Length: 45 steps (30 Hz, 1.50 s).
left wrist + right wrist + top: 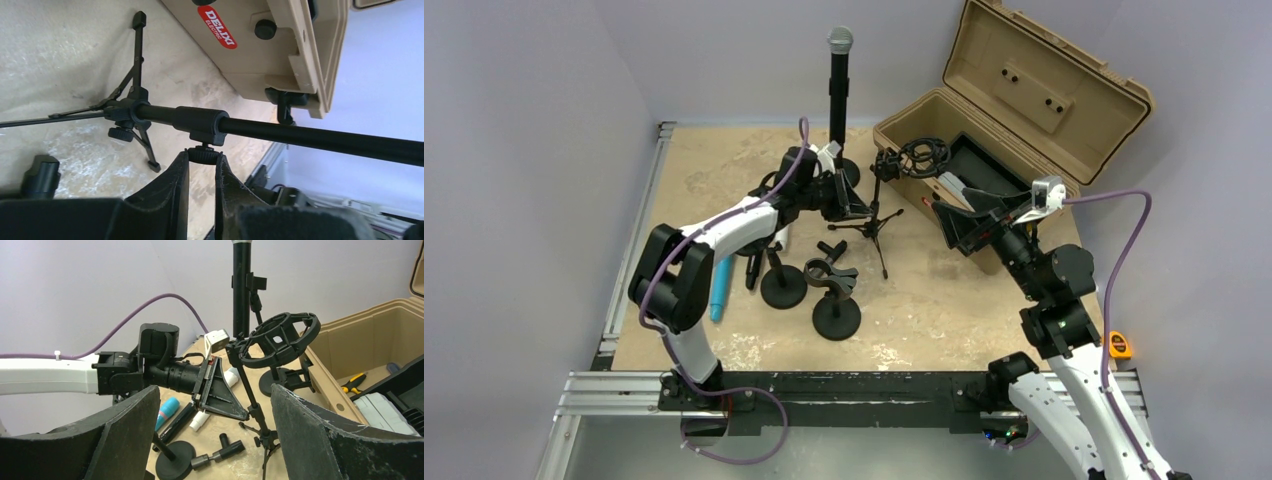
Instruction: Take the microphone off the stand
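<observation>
My left fingers (177,190) are clenched on the small clamp knob (202,153) under the collar of the tripod stand (131,107). I judge that grip is meant to loosen or steady the pole, though it carries only the shock mount (277,340) and not the thing I am after. The microphone (837,85) stands upright beyond and above those fingers, clipped into its own round-base stand (848,172), with nothing touching it. My right fingers (320,435) hang spread wide with nothing between them, aimed so the microphone sits ahead of them and high. That reads to me as waiting for a clear approach. Just to the right of them is the open tan case (1044,95). Everything rests on a mottled, sandy, matte worktop (934,300), closed in by plain pale lilac walls (524,120).
</observation>
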Available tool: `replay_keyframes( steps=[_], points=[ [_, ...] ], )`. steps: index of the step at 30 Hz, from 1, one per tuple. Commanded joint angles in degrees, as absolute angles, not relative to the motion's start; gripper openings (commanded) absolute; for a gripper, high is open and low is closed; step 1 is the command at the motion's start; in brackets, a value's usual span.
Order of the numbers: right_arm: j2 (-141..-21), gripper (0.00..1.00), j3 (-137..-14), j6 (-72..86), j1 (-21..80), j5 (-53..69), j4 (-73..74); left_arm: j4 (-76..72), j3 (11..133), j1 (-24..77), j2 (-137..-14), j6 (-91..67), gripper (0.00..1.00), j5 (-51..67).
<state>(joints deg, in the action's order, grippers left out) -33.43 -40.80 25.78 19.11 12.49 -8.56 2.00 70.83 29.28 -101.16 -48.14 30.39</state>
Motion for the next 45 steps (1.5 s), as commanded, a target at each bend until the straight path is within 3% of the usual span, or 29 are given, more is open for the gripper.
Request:
replay_keyframes(
  steps=[1, 9, 14, 21, 26, 33, 41, 45],
  points=[
    [-33.77, 0.80, -40.87, 26.03, 19.25, 11.60, -10.20, -8.93, 70.38, 27.82, -101.86, -59.10, 0.00, 37.19],
    [-33.44, 0.79, -40.79, 26.20, 19.23, 11.49, -10.20, -14.39, 67.71, 27.07, -102.55, -73.13, 0.00, 37.12],
    [-33.38, 0.79, -40.70, 26.21, 19.25, 11.51, -10.19, -15.10, 66.60, 26.57, -102.71, -74.10, 0.00, 36.56],
    [-33.25, 0.79, -40.63, 26.28, 19.24, 11.63, -10.27, 3.15, 71.50, 26.72, -98.34, -57.53, 0.34, 30.42],
    [-33.62, 0.79, -40.16, 26.42, 19.23, 11.60, -10.91, 11.92, 74.39, 28.12, -95.37, -47.29, 0.51, 25.18],
    [-33.98, 0.79, -40.86, 26.13, 19.17, 11.44, -10.71, 17.41, 77.20, 33.67, -93.25, -35.54, 0.51, 13.95],
    [-34.12, 0.80, -41.93, 26.13, 19.25, 11.25, -10.34, 19.46, 78.92, 34.31, -89.10, -33.42, 0.52, 14.36],
    [-35.97, 0.80, -43.58, 25.73, 19.22, 11.29, -11.16, 21.02, 78.66, 34.32, -82.77, -30.29, 0.57, 14.63]
  ],
)
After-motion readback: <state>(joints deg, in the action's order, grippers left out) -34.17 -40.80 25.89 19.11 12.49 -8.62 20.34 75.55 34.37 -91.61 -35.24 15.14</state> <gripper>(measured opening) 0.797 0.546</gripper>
